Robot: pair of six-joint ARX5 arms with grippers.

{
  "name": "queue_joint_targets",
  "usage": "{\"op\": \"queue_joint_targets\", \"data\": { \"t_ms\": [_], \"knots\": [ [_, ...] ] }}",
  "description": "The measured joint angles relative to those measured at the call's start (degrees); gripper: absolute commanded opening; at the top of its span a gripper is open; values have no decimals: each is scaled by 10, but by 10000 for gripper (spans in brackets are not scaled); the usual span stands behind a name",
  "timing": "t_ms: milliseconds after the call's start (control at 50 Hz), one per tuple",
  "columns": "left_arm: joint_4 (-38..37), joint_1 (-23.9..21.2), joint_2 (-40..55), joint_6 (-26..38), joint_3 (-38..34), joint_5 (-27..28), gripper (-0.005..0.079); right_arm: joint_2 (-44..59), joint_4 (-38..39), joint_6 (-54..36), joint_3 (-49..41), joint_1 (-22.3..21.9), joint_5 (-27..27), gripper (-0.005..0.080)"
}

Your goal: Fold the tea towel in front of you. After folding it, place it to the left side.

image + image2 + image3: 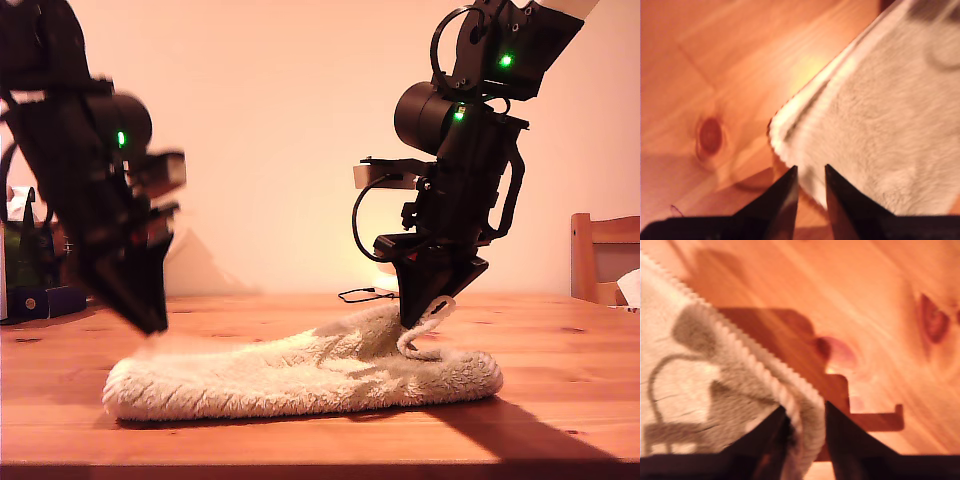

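Pinching the tea towel (715, 385) hem, my second gripper (805, 415) held soft, floppy terry; my first gripper (810, 175) hovered narrow beside the towel's corner.

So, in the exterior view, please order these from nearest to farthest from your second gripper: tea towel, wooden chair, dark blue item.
1. Tea towel: its hem is pinched by my second gripper.
2. Wooden chair: at the exterior view's right edge.
3. Dark blue item: at the exterior view's far left.

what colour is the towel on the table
Cream-white, plain and fluffy, no pattern; the towel shows best in the exterior view.
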Motion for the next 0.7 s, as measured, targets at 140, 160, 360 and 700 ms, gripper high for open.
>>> {"op": "queue_joint_targets", "data": {
  "t_ms": [140,160,360,700],
  "knots": [
    [-2,0,1,-2,0,-1,151,0,17,2,3,0,38,255],
    [-4,0,1,-5,0,-1,151,0,17,2,5,0,40,254],
    [-8,-5,1,-25,0,30,150,0,8,17,56,0,45,254],
    [-23,-32,1,-26,0,43,149,0,-36,28,87,-1,58,305]
  ]
}}
